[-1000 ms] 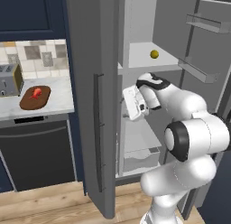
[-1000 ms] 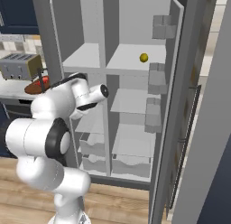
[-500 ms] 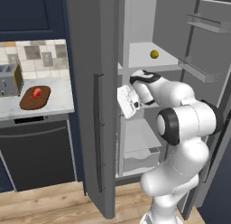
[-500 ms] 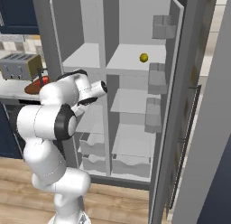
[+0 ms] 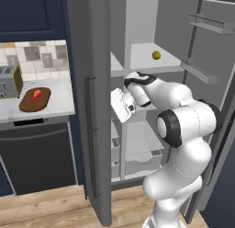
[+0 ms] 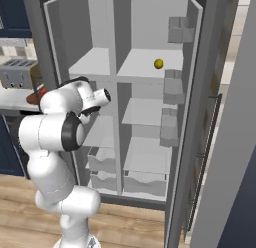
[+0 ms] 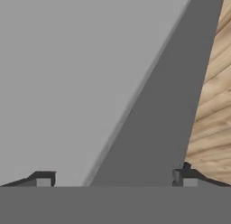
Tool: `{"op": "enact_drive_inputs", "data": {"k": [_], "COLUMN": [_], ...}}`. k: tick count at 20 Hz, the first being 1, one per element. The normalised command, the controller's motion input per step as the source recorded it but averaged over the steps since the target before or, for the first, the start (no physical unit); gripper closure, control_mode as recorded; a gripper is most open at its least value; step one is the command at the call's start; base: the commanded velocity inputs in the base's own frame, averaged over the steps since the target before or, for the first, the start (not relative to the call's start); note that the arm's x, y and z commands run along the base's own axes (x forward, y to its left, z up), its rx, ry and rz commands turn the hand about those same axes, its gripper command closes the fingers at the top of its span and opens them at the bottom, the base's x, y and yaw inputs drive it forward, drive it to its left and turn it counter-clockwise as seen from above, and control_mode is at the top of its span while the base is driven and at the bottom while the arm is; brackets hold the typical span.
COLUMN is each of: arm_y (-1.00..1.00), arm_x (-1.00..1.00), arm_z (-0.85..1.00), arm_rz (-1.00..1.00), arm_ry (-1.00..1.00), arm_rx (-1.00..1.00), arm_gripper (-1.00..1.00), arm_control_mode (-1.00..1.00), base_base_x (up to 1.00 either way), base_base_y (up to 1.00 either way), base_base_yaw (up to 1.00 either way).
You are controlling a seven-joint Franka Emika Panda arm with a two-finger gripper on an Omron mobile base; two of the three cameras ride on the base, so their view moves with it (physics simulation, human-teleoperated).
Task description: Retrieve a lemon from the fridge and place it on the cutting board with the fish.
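Observation:
The lemon (image 5: pixel 156 54) (image 6: pixel 158 64) lies on the upper right shelf of the open fridge (image 5: pixel 89 107) (image 6: pixel 145 67). My gripper (image 5: pixel 118 107) (image 7: pixel 115 178) hangs lower and to the left of it, by the inner edge of the left door, open with nothing between its fingers. In the hand view it faces a grey door panel with wooden floor beyond. The dark oval cutting board (image 5: pixel 28 104) lies on the counter to the left of the fridge, and the red-orange fish (image 5: pixel 36 94) rests on it.
A toaster (image 5: pixel 8 82) (image 6: pixel 17 74) stands on the counter behind the board. The fridge's right door (image 5: pixel 215 61) stands wide open with racks on it. Drawers (image 6: pixel 142 179) fill the fridge's bottom. A dark oven front (image 5: pixel 39 153) sits under the counter.
My hand has slid left, away from the middle of the fridge and toward the left door's edge, and the arm has swung round with it. The jaws stay open.

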Motion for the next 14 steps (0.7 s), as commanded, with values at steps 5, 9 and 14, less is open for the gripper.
{"op": "enact_drive_inputs", "data": {"k": [5, 9, 14], "arm_y": [0.78, 0.76, 0.35], "arm_x": [-0.58, -0.54, -0.18], "arm_z": [-0.13, -0.04, 0.0], "arm_rz": [0.01, 0.0, -0.01], "arm_ry": [0.0, 0.0, 0.0], "arm_rx": [0.0, 0.0, 0.0], "arm_gripper": [-1.0, -1.0, -1.0], "arm_control_mode": [-1.0, -1.0, -1.0], "base_base_x": [0.0, 0.0, 0.0], "base_base_y": [0.0, 0.0, 0.0], "base_base_yaw": [0.0, 0.0, 0.0]}}
